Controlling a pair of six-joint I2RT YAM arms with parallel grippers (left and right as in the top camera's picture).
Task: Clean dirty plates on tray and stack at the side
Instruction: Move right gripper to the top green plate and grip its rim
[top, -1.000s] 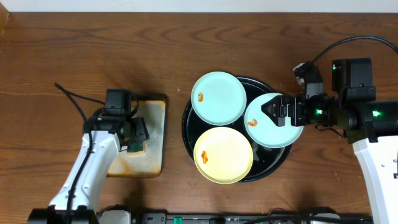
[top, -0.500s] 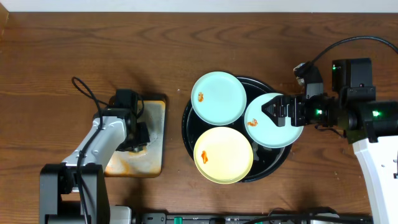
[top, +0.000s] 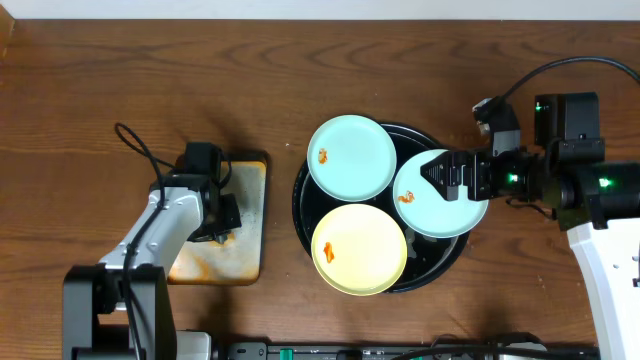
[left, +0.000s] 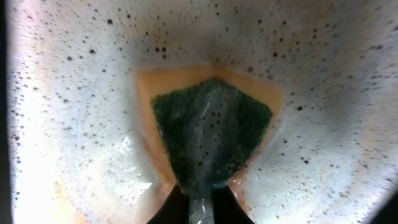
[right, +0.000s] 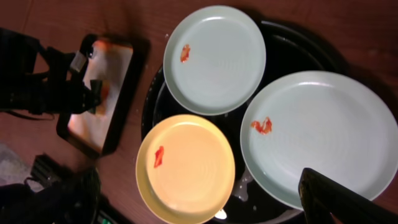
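So the left claw (top: 220, 215) pinches the sponge (left: 211, 130) — shallow bite?
Could slip back into the rusty tray (top: 245, 255) on lifting. The right claw (top: 447, 178) hangs wide over the smeared plates (top: 352, 158), all three on the black tray (top: 302, 205).

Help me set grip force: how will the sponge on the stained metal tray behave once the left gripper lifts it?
The sponge probably squashes easily: its green face seems creased where the left gripper is shut on it. Likely light, being foam-backed. The metal tray glistens, so the sponge may be damp and slippery.
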